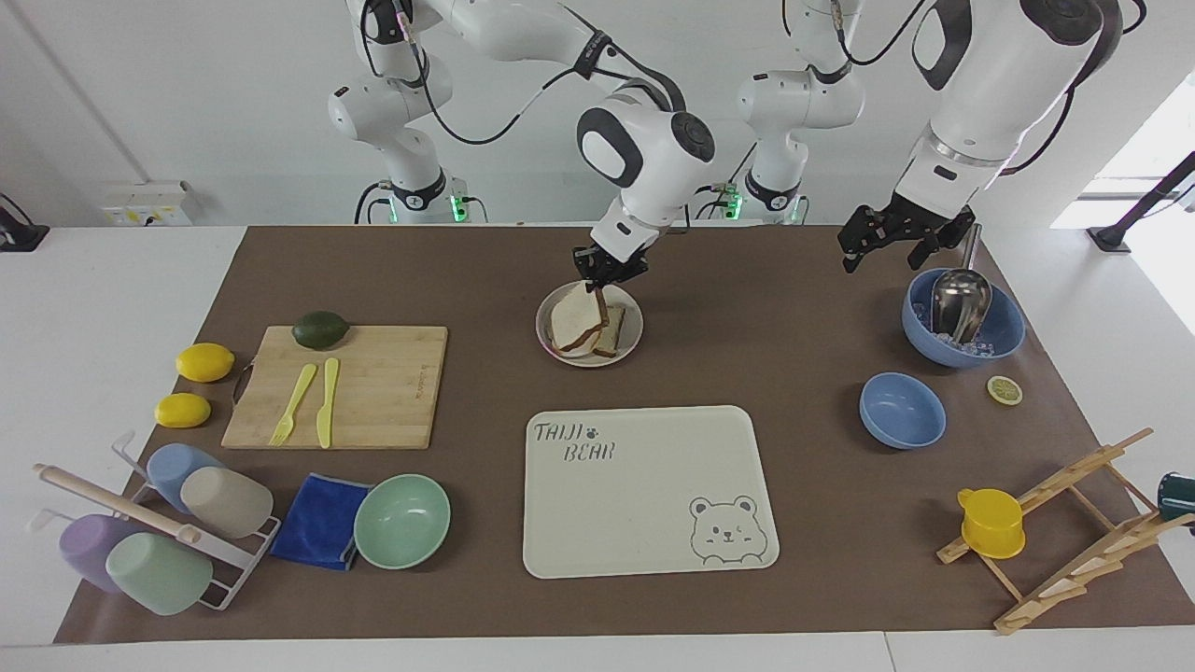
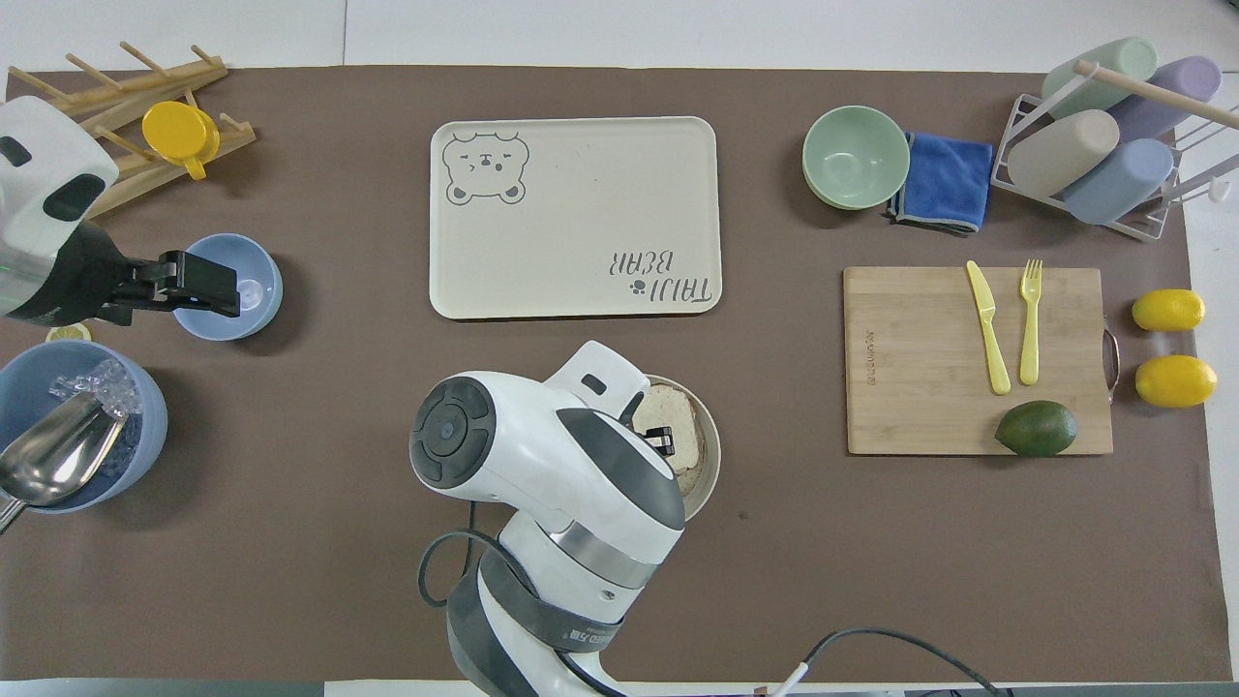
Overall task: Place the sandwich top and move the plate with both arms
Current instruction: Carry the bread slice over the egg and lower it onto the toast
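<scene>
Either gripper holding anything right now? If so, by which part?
The right gripper is shut on the sandwich top, pinching its crust edge nearest the robots, over the plate. The left gripper is open and holds nothing.

A matt brown cover (image 1: 747, 308) is spread on the table; wooden board (image 1: 373, 392), glossy metal scoop (image 1: 957, 299).

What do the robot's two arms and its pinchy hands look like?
Both arms are big, smooth, rounded white tubes with dark grey caps and bands at the joints. Thin black cables loop along them, and green lights glow at their bases. Each ends in a small black two-finger gripper: the right gripper and the left gripper.
</scene>
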Controlling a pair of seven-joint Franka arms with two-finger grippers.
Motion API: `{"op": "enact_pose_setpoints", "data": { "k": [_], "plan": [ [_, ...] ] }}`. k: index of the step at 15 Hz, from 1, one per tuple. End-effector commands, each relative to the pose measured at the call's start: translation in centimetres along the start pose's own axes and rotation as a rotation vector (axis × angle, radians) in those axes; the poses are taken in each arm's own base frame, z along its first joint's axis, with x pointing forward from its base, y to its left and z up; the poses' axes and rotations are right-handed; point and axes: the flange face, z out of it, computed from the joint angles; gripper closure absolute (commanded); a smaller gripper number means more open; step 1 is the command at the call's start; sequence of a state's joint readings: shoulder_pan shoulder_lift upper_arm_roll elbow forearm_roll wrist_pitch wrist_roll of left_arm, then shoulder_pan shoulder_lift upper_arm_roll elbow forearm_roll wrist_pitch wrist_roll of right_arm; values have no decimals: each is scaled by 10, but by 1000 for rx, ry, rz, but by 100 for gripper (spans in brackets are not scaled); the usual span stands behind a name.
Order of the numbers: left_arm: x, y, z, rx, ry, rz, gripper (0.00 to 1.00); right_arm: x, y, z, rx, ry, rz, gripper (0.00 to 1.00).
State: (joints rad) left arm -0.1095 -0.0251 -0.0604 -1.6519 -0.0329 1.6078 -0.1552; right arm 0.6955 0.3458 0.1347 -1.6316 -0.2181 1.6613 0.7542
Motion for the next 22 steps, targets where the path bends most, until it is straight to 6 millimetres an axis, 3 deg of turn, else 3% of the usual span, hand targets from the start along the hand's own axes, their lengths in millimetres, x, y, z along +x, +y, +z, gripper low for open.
{"op": "enact_pose_setpoints", "data": {
  "k": [1, 9, 11, 13, 15, 19, 20, 21, 22],
  "plan": [
    [-2, -3, -5, -10, 15, -1, 0, -4, 2, 10, 43, -14, 26, 100],
    [-1, -8, -5, -10, 14, -1, 0, -3, -3, 14, 117, -18, 73, 100],
    [-1, -8, -5, -10, 14, -3, 0, -3, -5, 13, 151, -39, 87, 95],
    [-1, -8, -4, -10, 14, -7, 0, 0, -6, 12, 175, -29, 96, 85],
    [0, -8, -2, -11, 20, -14, 0, 6, -7, 13, 217, -23, 121, 62],
    [0, -8, -1, -11, 23, -14, 0, 11, 3, 27, 234, -37, 145, 61],
    [1, -8, -1, -12, 26, -14, 0, 12, 3, 25, 240, -33, 147, 53],
    [1, -8, -1, -12, 24, -15, 0, 14, 2, 24, 252, -25, 154, 29],
    [0, -8, 0, -11, 23, -15, 0, 14, 1, 21, 277, -32, 162, 22]
  ]
}}
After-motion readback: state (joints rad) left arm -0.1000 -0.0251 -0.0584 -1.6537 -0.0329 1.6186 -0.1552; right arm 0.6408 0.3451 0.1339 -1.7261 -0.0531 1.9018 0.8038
